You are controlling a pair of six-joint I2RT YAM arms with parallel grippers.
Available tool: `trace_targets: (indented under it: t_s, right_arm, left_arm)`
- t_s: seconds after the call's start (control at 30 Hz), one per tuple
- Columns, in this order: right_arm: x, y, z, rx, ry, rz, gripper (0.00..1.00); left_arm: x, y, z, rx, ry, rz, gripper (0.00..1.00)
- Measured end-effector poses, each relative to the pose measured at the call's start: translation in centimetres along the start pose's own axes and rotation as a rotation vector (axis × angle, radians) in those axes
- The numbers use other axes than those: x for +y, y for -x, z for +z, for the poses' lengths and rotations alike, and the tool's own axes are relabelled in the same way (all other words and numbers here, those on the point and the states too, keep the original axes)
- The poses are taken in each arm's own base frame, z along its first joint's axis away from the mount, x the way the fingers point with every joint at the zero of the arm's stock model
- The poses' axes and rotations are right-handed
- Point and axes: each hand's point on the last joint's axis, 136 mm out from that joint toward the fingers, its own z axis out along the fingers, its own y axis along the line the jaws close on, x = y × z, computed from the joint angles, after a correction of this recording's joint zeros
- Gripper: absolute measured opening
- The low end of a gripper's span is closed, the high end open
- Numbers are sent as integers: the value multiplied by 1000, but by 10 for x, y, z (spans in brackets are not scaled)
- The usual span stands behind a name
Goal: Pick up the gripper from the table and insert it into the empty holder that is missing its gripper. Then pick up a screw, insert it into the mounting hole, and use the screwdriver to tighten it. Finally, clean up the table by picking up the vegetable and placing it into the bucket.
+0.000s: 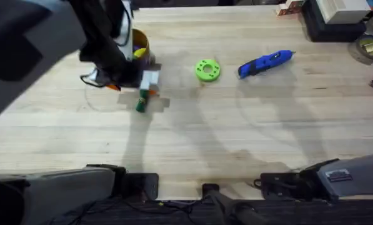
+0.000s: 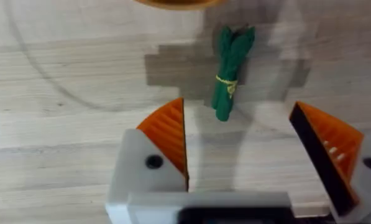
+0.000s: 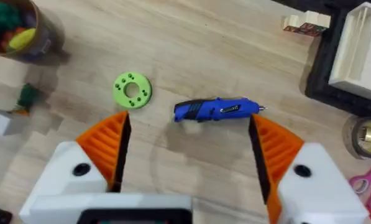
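Lying flat on the wooden table (image 1: 248, 156), the vegetable (image 2: 230, 71) is a slender dark-green bundle cinched by a thin yellow band, resting just beside the bucket (image 1: 140, 49). It looks light and fairly stiff, a small toy piece that should neither sag nor crush, though its smooth, narrow body could roll or slip. I judge the best hold to be across its middle, near the band, with the pads squeezing its slim sides. The left gripper (image 2: 241, 146) hovers just above it with its orange ribbed fingers (image 2: 169, 134) spread wide, holding nothing. Farther out, the green disc (image 1: 207, 69) and the screwdriver (image 1: 265, 63) lie well apart from it, and the right gripper (image 3: 188, 146) hangs well short of them, likewise spread and empty.
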Motion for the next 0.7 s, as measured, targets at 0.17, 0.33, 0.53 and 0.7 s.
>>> trace_targets:
  t_s: [0.17, 0.33, 0.53, 0.7]
  right_arm:
    - [0, 0, 0, 0, 0, 0, 994]
    - [0, 0, 0, 0, 0, 0, 994]
    - [0, 0, 0, 0, 0, 0, 994]
    - [0, 0, 0, 0, 0, 0, 994]
  left_arm:
    - [-3, -9, 20, 38, 1, 13, 986]
    - [-2, -7, 37, 77, 6, 13, 985]
    - [-5, -8, 65, 155, 10, 21, 988]
    - [-6, -10, 71, 174, 8, 26, 995]
